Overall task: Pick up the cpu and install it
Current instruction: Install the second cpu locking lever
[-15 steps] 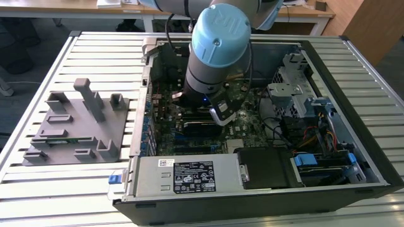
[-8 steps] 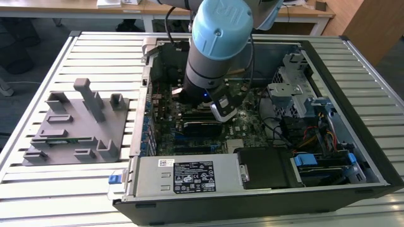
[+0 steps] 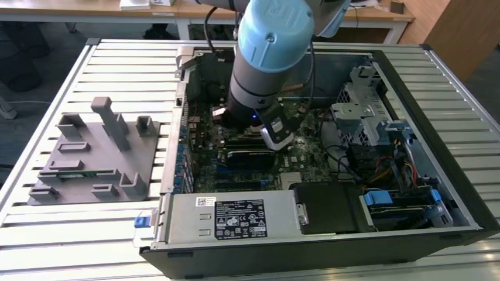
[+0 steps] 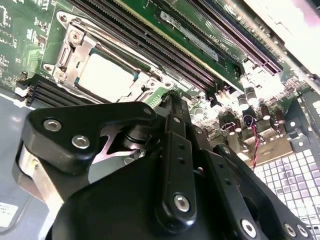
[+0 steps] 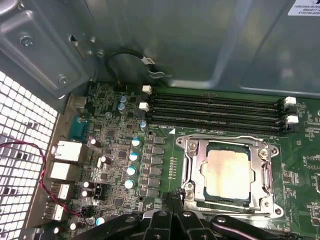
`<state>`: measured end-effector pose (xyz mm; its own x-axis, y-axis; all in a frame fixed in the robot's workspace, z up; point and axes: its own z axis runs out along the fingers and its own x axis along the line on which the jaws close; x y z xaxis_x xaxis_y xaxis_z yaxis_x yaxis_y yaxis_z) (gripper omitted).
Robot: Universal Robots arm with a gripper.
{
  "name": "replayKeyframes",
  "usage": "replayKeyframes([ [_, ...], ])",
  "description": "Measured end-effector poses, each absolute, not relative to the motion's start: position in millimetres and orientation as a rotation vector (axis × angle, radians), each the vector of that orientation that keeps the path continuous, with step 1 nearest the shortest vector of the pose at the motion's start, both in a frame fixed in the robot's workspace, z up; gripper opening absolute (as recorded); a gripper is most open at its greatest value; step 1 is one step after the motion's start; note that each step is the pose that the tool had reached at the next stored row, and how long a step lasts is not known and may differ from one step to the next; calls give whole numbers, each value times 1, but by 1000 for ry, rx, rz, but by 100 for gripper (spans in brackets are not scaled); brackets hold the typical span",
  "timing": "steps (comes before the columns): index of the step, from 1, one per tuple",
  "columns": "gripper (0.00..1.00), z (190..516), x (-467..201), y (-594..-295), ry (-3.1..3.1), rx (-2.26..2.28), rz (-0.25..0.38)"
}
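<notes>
Cpu (image 5: pixel 228 173): pale, satin metal top, beside gripper (image 5: pixel 176 197) tips. Socket frame (image 5: pixel 192 167) around it: bright polished metal. Gripper links: matt black, steel screws. Motherboard (image 5: pixel 120 150) beneath: glossy green. Tray (image 3: pixel 90 155): matt grey plastic.

Memory slots (image 5: pixel 215 107) just beside socket (image 5: pixel 227 172)

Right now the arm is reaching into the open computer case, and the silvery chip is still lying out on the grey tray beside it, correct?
Not quite. The arm does reach into the open computer case, but the silvery chip is not on the grey tray. Both wrist views show it sitting inside the metal-framed socket on the green board, just beyond the gripper.
</notes>
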<state>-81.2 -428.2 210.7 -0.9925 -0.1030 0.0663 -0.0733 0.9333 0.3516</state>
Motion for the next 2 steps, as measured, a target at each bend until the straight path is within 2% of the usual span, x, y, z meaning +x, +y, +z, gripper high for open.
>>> replayKeyframes([
  [2,11,212,-81,-428,-3006,137,-542],
])
